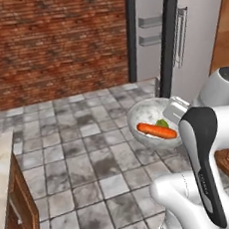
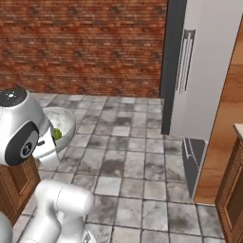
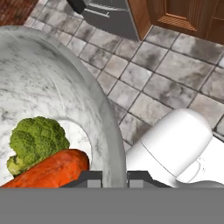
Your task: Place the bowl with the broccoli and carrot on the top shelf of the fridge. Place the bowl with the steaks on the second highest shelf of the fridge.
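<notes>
I have the marble bowl [image 1: 148,122] in the air above the tiled floor [image 1: 80,155], and the pincer [image 3: 114,178] grips it at the rim. In the hand view one dark finger tip [image 3: 89,178] stands inside the wall of the bowl and the other outside, with the rim between them, so I judge that the pincer is clamped on the bowl. I hold it by the edge because the inside is occupied and the wall is the only thin part that the fingers can take.

The carrot [image 1: 156,130] lies across the bottom, and the broccoli [image 1: 162,123] sits just behind it, touching it. The bowl looks a little tilted toward the left base camera, but both vegetables rest low in it, so I think they are safe for now.

The fridge [image 1: 188,38] stands ahead, near but apart from the bowl. Its silver door [image 2: 173,66] is swung open, and in the left base view I see grey door bins [image 1: 152,18] on its inner side. The top shelf is cut off from me: I see no glass slab, so I cannot judge the height I need.

In the right base view my own arm covers most of the bowl, and only a piece of rim and some green are visible. The bowl with the steaks I cannot locate here.
</notes>
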